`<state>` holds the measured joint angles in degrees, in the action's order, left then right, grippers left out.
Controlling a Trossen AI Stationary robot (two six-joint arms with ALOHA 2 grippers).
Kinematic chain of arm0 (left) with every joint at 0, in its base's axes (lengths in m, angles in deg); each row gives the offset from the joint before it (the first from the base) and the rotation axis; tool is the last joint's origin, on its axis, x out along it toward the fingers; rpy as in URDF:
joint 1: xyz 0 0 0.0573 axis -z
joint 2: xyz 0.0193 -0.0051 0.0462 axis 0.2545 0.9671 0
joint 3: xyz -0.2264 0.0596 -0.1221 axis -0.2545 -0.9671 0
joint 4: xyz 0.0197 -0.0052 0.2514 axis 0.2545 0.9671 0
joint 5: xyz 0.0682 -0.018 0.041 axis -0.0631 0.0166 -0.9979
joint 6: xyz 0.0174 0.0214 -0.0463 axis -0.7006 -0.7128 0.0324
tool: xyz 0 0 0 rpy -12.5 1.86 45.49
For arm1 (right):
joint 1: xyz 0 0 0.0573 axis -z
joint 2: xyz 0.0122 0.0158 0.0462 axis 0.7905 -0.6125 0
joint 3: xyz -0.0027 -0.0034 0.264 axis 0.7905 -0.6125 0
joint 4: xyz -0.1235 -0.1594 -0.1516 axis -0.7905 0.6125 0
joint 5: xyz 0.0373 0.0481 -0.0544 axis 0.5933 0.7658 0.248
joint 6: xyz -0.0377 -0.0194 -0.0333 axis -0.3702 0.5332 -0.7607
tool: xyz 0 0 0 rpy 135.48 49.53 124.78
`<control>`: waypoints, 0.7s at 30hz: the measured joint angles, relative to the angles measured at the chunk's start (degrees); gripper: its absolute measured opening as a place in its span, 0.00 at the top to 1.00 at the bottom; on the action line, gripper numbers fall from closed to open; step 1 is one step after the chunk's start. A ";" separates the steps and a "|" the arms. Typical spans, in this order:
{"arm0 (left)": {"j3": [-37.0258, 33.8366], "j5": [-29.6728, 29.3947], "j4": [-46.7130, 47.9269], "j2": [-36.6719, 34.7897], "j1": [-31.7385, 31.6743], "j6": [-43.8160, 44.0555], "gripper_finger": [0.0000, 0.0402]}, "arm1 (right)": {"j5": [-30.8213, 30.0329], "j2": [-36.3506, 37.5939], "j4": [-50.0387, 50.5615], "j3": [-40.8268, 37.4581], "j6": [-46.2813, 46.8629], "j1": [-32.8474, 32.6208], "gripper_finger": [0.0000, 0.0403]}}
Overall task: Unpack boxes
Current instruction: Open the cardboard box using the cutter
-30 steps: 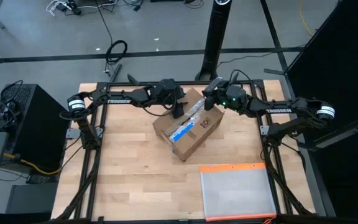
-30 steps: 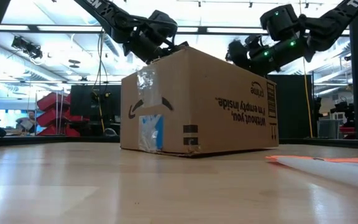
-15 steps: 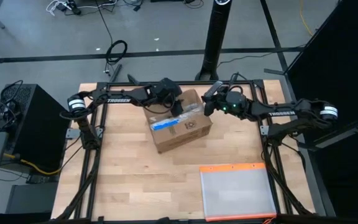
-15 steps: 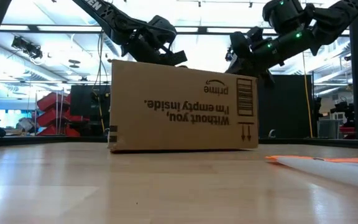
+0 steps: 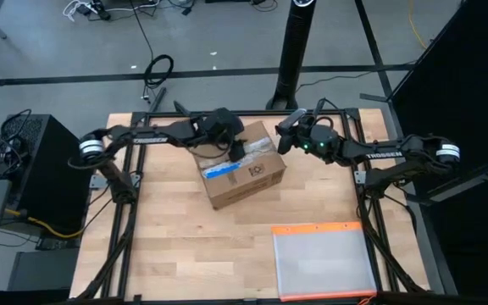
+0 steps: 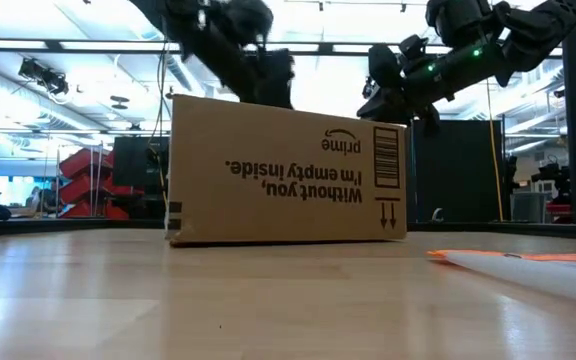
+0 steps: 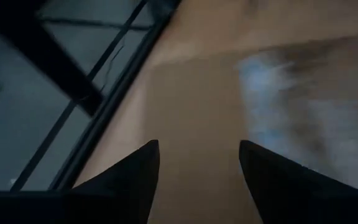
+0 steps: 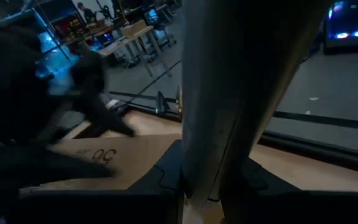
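Note:
The brown cardboard box (image 5: 242, 174) rests on its bottom on the wooden table, tape and a white-and-blue label on top, and shows printed text in the low view (image 6: 288, 170). My left gripper (image 7: 197, 146) hovers open over the box's far left part (image 5: 235, 146), fingers apart above the top. My right gripper (image 5: 280, 141) is at the box's far right corner, shut on a pale flat strip-like thing (image 8: 219, 112); what that thing is I cannot tell. My right gripper pinches the pale flat thing between its two fingers near its lower end (image 8: 204, 180). The thing stands up across the fingers and leans back toward the wrist. Its lower tip is hidden, so I cannot tell whether it touches the box.
A flat clear pouch with an orange edge (image 5: 324, 258) lies at the near right of the table. The table's black frame rails run along both sides (image 5: 130, 212). Bare wood lies left of and in front of the box.
The box has turned about on the table, so a long printed side now faces the near edge, and it has slid a little toward the left. My left gripper has risen off the box's top. My right gripper has shifted slightly toward the box's far right corner.

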<state>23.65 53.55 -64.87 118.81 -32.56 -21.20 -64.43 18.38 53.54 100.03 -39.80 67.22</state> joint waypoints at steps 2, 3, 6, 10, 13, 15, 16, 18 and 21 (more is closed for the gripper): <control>0.02 -0.07 0.93 -1.26 2.17 0.87 0.47 | -1.44 -0.32 -1.22 0.00 -0.25 -1.03 0.89; 0.06 -0.38 0.45 -0.61 2.84 1.13 0.47 | -2.07 -0.81 -1.75 0.00 -0.01 -1.30 0.89; 0.19 -1.32 -1.00 1.38 4.84 1.89 0.47 | -3.94 -2.26 -3.34 0.01 0.70 -2.09 0.89; 0.36 -2.58 -2.94 4.04 7.50 2.91 0.47 | -6.44 -4.21 -5.45 0.01 1.65 -3.15 0.89; 0.49 -3.53 -4.40 6.03 9.51 3.67 0.47 | -8.32 -5.67 -7.04 0.02 2.36 -3.95 0.89; 0.58 -4.16 -5.37 7.36 10.84 4.18 0.47 | -9.57 -6.64 -8.10 0.02 2.84 -4.48 0.89; 0.62 -4.47 -5.85 8.02 11.51 4.44 0.47 | -10.20 -7.13 -8.63 0.02 3.08 -4.74 0.89; 0.66 -4.96 -6.38 8.62 12.06 4.85 0.47 | -11.60 -7.86 -8.76 0.02 3.32 -4.85 0.89; 0.57 -5.39 -7.38 8.70 12.00 4.84 0.47 | -12.94 -8.59 -8.81 0.57 2.98 -4.79 0.89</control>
<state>24.22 48.16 -72.25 127.51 -20.57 -16.36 -77.38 9.79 44.73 100.60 -36.82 62.43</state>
